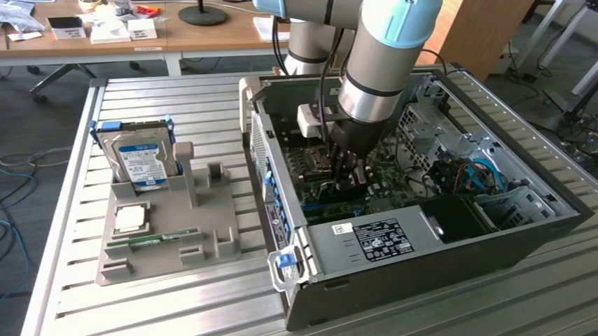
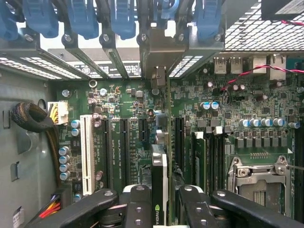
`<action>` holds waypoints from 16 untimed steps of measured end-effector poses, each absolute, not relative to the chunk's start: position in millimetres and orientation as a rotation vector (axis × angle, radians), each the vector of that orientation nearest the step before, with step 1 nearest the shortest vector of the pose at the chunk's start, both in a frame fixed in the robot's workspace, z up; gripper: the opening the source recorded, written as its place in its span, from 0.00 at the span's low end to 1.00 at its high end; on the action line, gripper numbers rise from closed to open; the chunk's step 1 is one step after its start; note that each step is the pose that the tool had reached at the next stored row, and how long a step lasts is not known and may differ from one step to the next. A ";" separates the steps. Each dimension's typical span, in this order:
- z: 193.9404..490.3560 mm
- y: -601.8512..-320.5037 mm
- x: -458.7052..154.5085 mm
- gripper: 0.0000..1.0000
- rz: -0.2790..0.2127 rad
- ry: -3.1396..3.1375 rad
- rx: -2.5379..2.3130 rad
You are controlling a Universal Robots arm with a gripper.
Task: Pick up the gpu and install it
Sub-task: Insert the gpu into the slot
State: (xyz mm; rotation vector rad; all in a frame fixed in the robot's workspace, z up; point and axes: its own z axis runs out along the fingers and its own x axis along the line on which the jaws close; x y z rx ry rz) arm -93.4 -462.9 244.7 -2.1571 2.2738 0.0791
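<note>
My gripper (image 1: pixel 344 180) reaches down into the open computer case (image 1: pixel 523 231), over the green motherboard (image 1: pixel 388 189). In the wrist view the gripper (image 2: pixel 164 209) is shut on the gpu (image 2: pixel 159 180). The card shows edge-on as a thin dark board between the black fingers (image 2: pixel 135 206), and its silver bracket (image 2: pixel 157 50) reaches toward the case's rear slot openings. The card stands upright just above the motherboard's expansion slots (image 2: pixel 142 142), in line with one of them. In the exterior view the gpu (image 1: pixel 327 190) is a dark shape below the fingers, mostly hidden by them.
A grey fixture (image 1: pixel 159 231) on the slatted table at the exterior view's left holds a silver hard drive (image 1: pixel 140 161), a processor chip (image 1: pixel 131 218) and a green memory stick (image 1: pixel 150 239). Inside the case are the power supply (image 1: pixel 374 241), blue cables (image 1: pixel 481 175) and the CPU socket (image 2: pixel 259 183).
</note>
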 end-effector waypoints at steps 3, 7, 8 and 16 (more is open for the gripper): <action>244.1 -462.8 -94.5 0.27 0.079 2.274 -2.157; 243.9 -462.8 -95.5 0.27 0.079 2.273 -2.157; 243.8 -462.8 -95.7 0.27 0.079 2.273 -2.157; 243.8 -462.8 -96.3 0.27 0.079 2.274 -2.157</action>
